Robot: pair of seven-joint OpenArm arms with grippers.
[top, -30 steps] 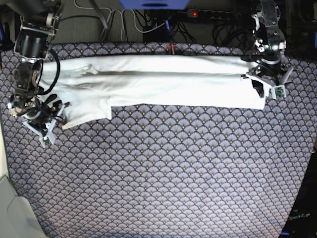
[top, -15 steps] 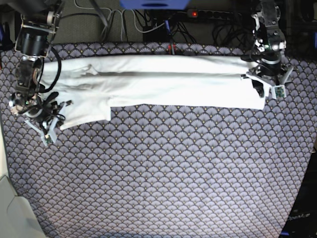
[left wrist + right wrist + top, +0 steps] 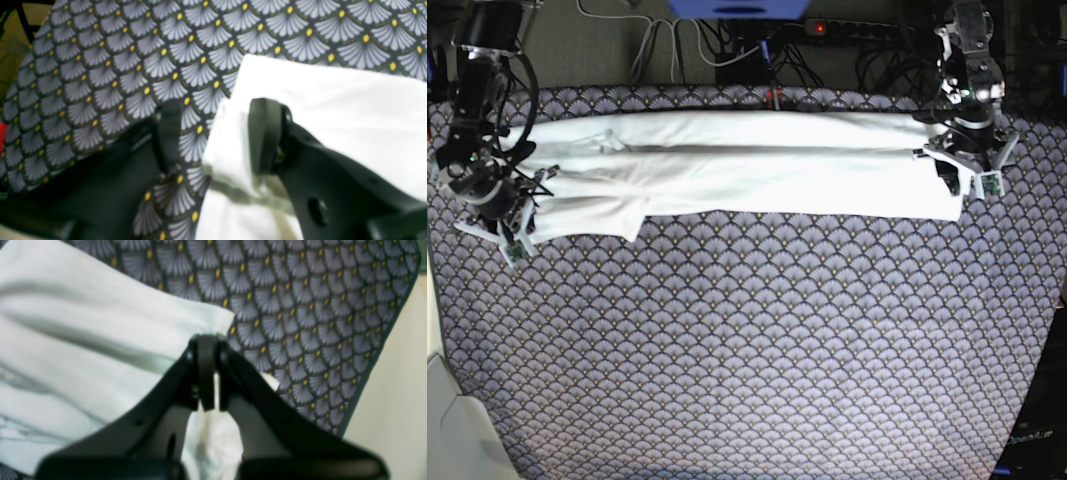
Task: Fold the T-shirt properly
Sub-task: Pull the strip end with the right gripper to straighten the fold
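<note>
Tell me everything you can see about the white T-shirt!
The T-shirt is plain white, soft cloth, folded into a long narrow band lying flat across the far side of the patterned tablecloth. No print shows. One sleeve sticks out at its end. The right gripper is shut, pinching that end's edge. The left gripper stands open around the other end's corner.

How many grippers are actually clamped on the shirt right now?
1: the right gripper is shut on the T-shirt corner. The left gripper stands open astride the opposite edge, not clamped.
</note>
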